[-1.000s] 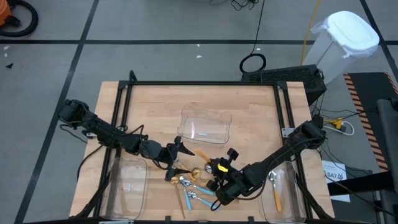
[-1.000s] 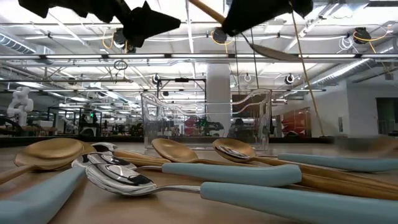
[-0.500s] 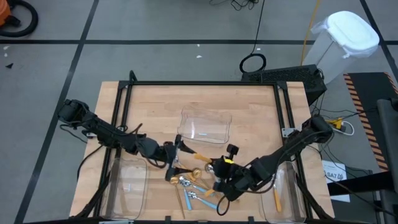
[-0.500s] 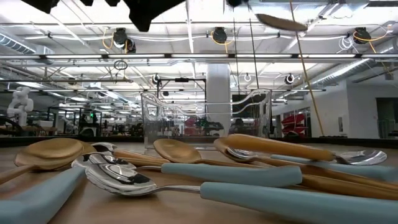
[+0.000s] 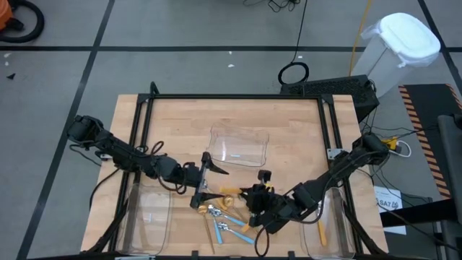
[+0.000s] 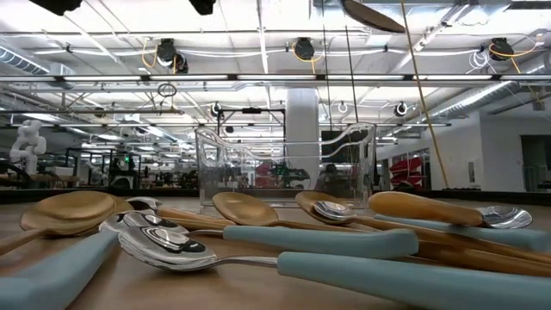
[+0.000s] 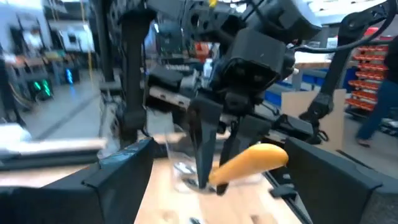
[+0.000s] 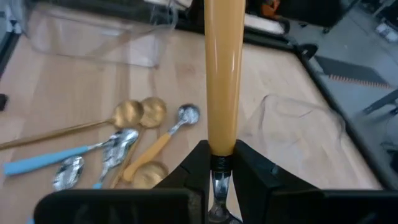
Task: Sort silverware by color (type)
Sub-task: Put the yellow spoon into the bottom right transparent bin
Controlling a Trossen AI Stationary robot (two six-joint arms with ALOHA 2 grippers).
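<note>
Slippage worried me: right gripper (image 8: pixel 214 163) pinched the orange-handled spoon (image 8: pixel 222 81) only at its thin neck; left gripper (image 5: pixel 204 180) gaped empty.

No text, label or number can be read except "SA7" on a white label at the high view's lower right.
</note>
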